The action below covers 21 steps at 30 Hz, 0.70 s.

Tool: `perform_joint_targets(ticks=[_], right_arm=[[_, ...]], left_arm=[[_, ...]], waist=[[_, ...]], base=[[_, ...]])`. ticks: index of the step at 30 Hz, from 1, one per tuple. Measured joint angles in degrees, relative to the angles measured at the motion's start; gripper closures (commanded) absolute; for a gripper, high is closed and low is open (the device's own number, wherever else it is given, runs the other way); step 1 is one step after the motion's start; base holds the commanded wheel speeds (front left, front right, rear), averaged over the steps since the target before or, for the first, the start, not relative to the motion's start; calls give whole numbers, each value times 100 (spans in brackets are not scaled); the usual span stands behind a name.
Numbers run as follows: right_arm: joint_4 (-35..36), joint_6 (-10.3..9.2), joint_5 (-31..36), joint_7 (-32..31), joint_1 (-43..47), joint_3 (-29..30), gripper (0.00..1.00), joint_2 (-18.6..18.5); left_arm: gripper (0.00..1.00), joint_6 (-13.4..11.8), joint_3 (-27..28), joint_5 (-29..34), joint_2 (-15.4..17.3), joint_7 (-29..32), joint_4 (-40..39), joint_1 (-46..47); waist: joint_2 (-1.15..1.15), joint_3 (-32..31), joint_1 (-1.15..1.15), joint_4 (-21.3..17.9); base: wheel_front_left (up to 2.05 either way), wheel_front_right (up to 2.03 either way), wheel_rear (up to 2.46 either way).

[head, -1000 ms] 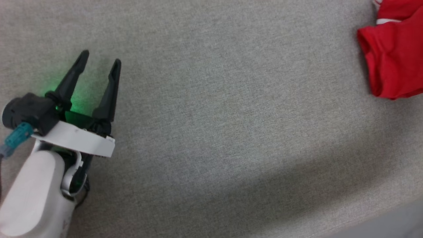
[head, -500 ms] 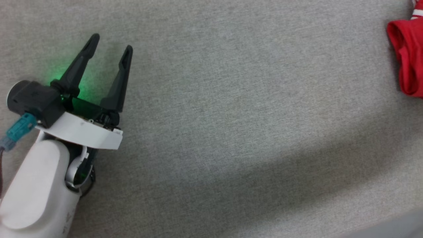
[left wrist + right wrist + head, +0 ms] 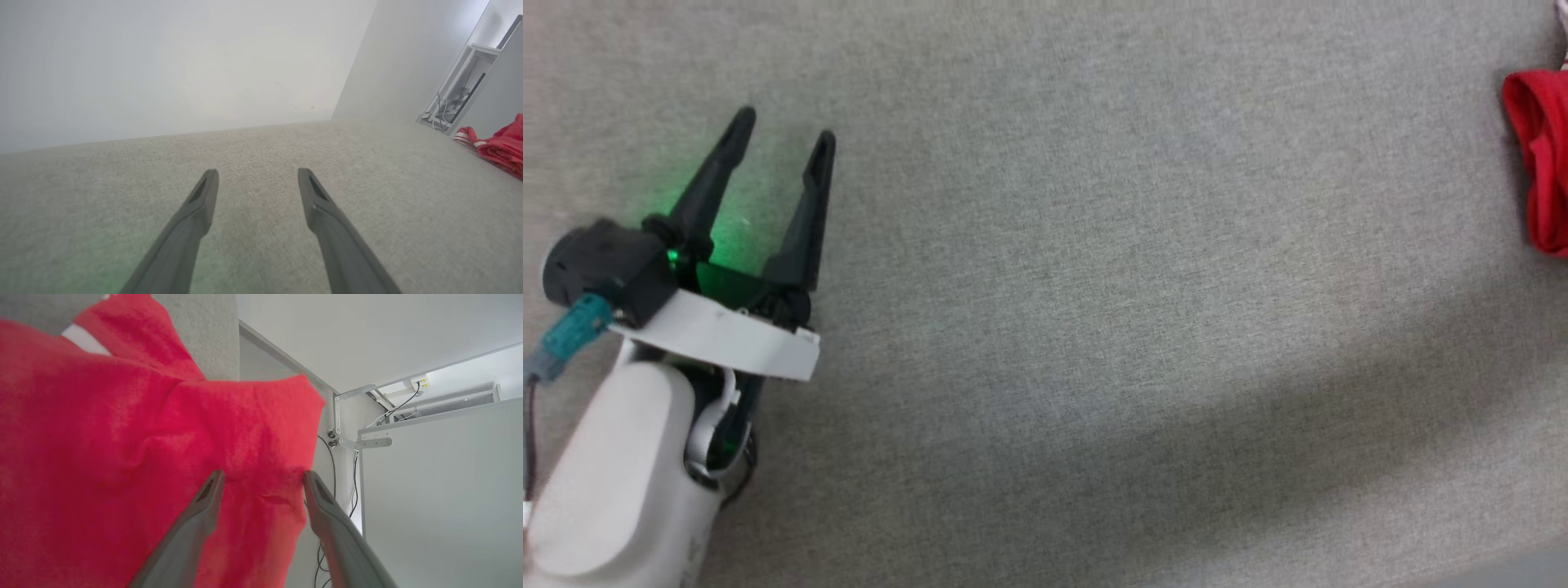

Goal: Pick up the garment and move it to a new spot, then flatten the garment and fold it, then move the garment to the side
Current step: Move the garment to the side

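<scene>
The garment (image 3: 1543,188) is a bunched red cloth at the far right edge of the head view, lying on the grey fabric surface (image 3: 1094,286). In the left wrist view the garment (image 3: 502,149) shows a striped trim at far right. My left gripper (image 3: 784,129) hovers open over bare surface at the left, far from the cloth; its fingers (image 3: 255,173) hold nothing. In the right wrist view my right gripper (image 3: 261,475) has its fingers spread wide, with the red garment (image 3: 102,437) close in front of and between them. A white patch shows at upper left there.
The grey surface's near edge (image 3: 1503,567) runs along the lower right of the head view. A pale wall (image 3: 163,61) stands beyond the surface, with a white shelf unit and cables (image 3: 457,102) off to the right.
In the head view the garment has slid toward the right edge, so less of it shows. The left gripper stays open and has only shifted slightly.
</scene>
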State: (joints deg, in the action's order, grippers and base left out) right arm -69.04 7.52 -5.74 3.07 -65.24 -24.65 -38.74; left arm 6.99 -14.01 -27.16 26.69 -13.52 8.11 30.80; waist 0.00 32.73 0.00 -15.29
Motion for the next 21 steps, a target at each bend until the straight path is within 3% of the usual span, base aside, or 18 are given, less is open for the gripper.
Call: perform_joint_targets(ticks=[9, 21], right_arm=[[-210, 0, 81, 330, -2, 492, 0, 42], [-220, 0, -285, 1116, 888, 1200, 0, 820]], left_arm=[[0, -26, 77, -74, -180, -113, 313, -406], [0, -29, 554, -210, -437, -147, 501, -1420]], waist=[[0, -576, 0, 206], [0, -1696, 0, 688]], base=[[0, 0, 0], [0, 0, 0]])
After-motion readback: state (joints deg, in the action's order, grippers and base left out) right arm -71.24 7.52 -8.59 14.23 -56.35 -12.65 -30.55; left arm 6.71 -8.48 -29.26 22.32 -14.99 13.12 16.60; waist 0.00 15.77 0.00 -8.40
